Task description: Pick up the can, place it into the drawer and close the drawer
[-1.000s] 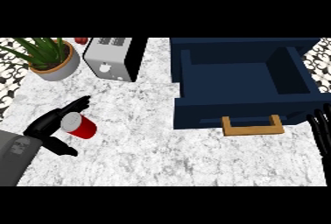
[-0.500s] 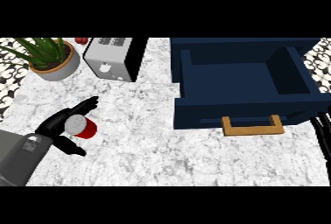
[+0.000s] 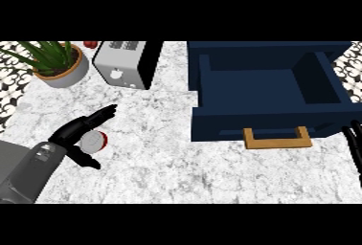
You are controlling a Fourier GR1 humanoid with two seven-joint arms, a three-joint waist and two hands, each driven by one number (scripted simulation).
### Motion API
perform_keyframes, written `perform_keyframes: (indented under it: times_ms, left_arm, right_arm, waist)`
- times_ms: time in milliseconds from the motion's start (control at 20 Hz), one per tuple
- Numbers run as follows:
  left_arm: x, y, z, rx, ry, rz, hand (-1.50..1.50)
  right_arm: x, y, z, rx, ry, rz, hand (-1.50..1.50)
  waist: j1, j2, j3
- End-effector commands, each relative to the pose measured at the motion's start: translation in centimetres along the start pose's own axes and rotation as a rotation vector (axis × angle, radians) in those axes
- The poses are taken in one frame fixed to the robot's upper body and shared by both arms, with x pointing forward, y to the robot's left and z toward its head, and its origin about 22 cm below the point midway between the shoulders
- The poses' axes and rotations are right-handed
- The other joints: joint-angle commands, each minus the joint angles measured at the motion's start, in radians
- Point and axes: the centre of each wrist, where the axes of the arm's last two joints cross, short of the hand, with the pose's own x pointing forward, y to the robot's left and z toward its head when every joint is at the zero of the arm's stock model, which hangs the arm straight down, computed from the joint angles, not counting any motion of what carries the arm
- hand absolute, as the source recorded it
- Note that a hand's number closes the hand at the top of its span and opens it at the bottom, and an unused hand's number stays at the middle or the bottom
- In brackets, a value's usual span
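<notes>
Between left hand (image 3: 71, 136) thumb and fingers: can (image 3: 93, 141).

**Left hand reaches across the counter; right hand barely in view**

The robot's left forearm (image 3: 28, 172) enters from the lower left corner of the head view, grey and angled up toward the right. Its black left hand (image 3: 76, 133) extends from the wrist with the fingers (image 3: 102, 114) stretched nearly straight, pointing up and to the right, while the thumb (image 3: 84, 161) spreads away below them. The palm faces toward the right. At the right edge only a few dark fingers of the right hand (image 3: 356, 141) show, pointing upward.
</notes>
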Motion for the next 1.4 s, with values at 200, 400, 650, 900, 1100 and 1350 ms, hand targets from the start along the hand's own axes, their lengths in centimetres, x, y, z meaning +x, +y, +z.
perform_keyframes:
  times_ms: [200,400,650,900,1100,1350]
  left_arm:
    - [0.4,-1.9,-3.0,-0.140,-0.149,0.167,1.50]
    - [-0.5,-1.5,-0.8,-0.145,-0.158,0.228,1.50]
    - [0.8,-1.6,-2.7,-0.202,-0.184,0.235,1.50]
    - [-1.9,-3.8,-1.4,0.436,-0.134,0.285,1.50]
    - [-1.0,-3.4,-2.5,0.770,-0.138,0.302,1.50]
    - [4.0,-4.1,-7.7,0.743,-0.172,0.270,1.50]
  right_arm:
    - [-0.3,0.1,0.1,-0.004,0.010,-0.002,-1.50]
    - [0.2,-0.8,1.0,-0.021,0.000,-0.018,-1.50]
    - [0.5,-0.5,-0.6,-0.039,-0.032,-0.014,-1.50]
    - [0.8,-1.7,2.3,-0.049,0.005,0.020,-1.50]
    - [0.2,-1.7,2.1,-0.069,0.008,0.010,-1.50]
    - [0.2,-2.5,2.2,-0.074,-0.008,0.002,-1.50]
  waist:
    - [0.010,-0.005,0.002]
    - [0.007,-0.005,0.001]
    - [0.027,-0.006,0.002]
    - [0.039,-0.022,0.004]
    - [0.059,-0.026,0.006]
    - [0.055,-0.025,0.006]
